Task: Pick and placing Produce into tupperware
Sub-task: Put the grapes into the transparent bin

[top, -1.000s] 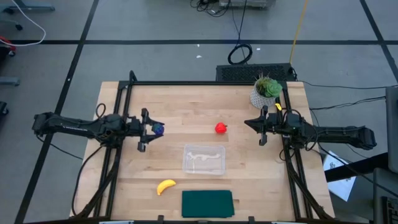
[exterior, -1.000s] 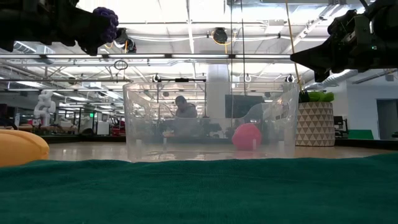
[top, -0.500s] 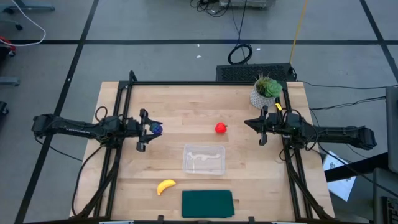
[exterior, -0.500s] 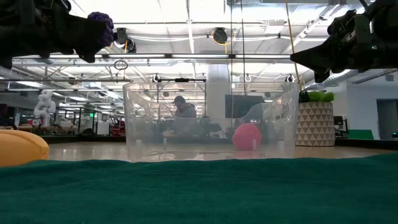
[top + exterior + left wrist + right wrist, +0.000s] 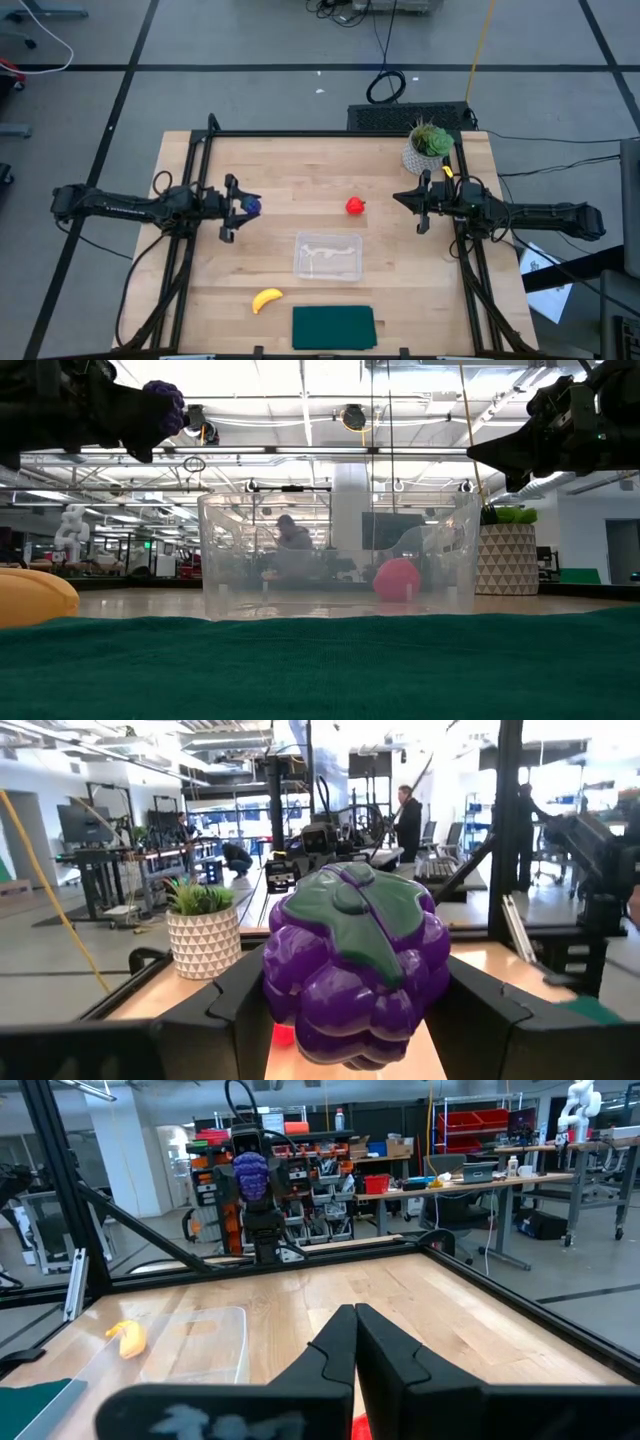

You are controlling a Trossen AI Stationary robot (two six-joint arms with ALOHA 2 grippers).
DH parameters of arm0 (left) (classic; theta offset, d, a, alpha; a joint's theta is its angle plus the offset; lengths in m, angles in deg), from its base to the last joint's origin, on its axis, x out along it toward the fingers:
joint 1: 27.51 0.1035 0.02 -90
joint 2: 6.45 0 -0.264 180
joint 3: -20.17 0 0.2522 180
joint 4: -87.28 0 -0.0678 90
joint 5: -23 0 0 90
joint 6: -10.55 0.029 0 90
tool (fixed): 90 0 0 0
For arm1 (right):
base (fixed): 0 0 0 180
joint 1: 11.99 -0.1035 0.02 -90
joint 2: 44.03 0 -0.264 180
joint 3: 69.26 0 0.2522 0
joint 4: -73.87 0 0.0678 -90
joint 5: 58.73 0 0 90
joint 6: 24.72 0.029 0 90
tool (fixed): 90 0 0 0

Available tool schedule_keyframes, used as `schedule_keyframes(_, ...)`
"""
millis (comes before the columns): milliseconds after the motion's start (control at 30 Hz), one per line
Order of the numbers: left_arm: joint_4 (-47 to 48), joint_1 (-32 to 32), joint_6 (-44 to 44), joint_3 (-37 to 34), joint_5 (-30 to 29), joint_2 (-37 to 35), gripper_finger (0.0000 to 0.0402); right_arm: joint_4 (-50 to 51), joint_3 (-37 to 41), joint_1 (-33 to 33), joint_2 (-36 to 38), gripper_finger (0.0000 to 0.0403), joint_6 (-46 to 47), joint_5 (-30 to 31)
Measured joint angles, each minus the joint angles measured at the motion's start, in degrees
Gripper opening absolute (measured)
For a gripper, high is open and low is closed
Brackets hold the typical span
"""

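Note:
My left gripper (image 5: 246, 207) holds the purple grape cluster (image 5: 352, 970) high above the table's left part; the cluster also shows in the high view (image 5: 252, 206) and the low view (image 5: 163, 403). The red strawberry (image 5: 355, 206) lies on the wood at mid table. The yellow banana (image 5: 266, 299) lies near the front edge. The clear tupperware (image 5: 328, 256) stands at mid table, nothing in it. My right gripper (image 5: 413, 200) hovers shut at the right, its fingertips together in the right wrist view (image 5: 354, 1320). My left gripper pinches the grape cluster's two opposite sides (image 5: 272, 982) between its two fingers. The fingers (image 5: 235, 1005) lie level, pointing toward the table's right side. The cluster is lifted clear of the table, its green top (image 5: 358, 904) facing the wrist camera.
A potted plant in a white pot (image 5: 427, 146) stands at the far right corner. A flat dark green rectangle (image 5: 333, 326) lies at the front edge, near the tupperware. Black frame rails (image 5: 190, 240) run along both sides of the table.
My left gripper has stayed nearly still with the grape cluster, which stays lifted clear.

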Motion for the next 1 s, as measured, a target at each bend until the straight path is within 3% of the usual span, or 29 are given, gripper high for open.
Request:
schedule_keyframes(267,0.38,0.0,-4.14,0.7,-3.03,0.08,0.0209,0.0,0.01,-0.01,0.0,0.0,-0.02,0.02)
schedule_keyframes(433,4.34,-0.17,-3.96,5.59,-3.03,2.24,0.0209,0.0,0.01,0.01,0.02,0.0,-0.01,0.01)
schedule_keyframes(700,10.87,-0.15,-3.24,16.37,-2.85,14.11,0.0209,0.0,-0.01,0.01,0.01,0.0,0.0,0.01)
schedule_keyframes(1000,11.07,-0.03,-2.79,23.91,2.56,26.08,0.0209,0.7,0.0,0.0,0.0,0.0,0.0,0.01)
